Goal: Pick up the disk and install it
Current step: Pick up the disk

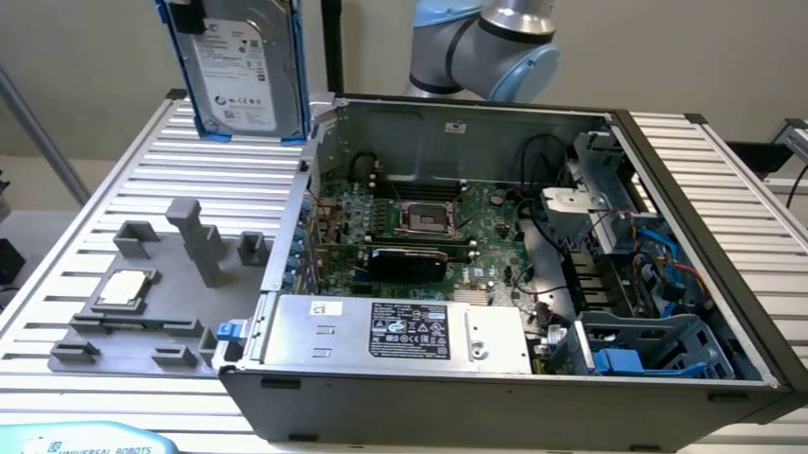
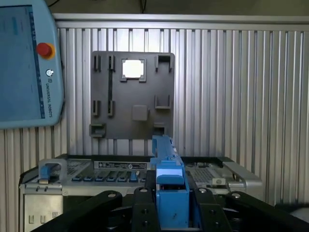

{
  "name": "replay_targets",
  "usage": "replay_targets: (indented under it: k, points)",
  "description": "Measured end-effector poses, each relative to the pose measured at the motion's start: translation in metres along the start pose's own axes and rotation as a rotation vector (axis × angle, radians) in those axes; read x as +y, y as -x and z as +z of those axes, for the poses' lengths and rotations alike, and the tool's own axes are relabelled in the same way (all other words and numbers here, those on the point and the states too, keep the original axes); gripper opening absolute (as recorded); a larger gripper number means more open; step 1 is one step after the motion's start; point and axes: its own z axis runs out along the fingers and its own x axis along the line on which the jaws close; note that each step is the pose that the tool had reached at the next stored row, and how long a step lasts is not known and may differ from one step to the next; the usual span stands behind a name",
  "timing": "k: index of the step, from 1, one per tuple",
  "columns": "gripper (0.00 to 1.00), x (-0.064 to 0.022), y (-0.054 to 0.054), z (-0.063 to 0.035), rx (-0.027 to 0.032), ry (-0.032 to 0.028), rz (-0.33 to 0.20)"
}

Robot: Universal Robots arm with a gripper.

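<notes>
The disk (image 1: 240, 71) is a silver-grey drive with a white label in a blue carrier frame. It hangs upright in the air at the exterior view's upper left, above the ribbed table and beside the open computer case (image 1: 505, 236). My gripper (image 1: 187, 13) holds it from above at its upper edge. In the wrist view the disk's blue carrier edge (image 2: 169, 183) runs between my black fingers (image 2: 144, 205), and the gripper (image 2: 171, 200) is shut on it.
A grey fixture plate (image 1: 189, 274) with a small square silver chip (image 1: 127, 287) lies on the ribbed table to the exterior view's left of the case. Inside the case are a grey power-supply box (image 1: 404, 331) and a blue-grey drive bay (image 1: 657, 345). A teach pendant (image 2: 24, 63) lies at the table's edge.
</notes>
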Motion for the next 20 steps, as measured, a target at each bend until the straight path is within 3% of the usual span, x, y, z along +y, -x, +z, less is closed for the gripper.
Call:
replay_targets:
  k: [20]
  points:
    - [0.33, -0.0909, -0.017, -0.0067, -0.0001, 0.0005, 0.000]
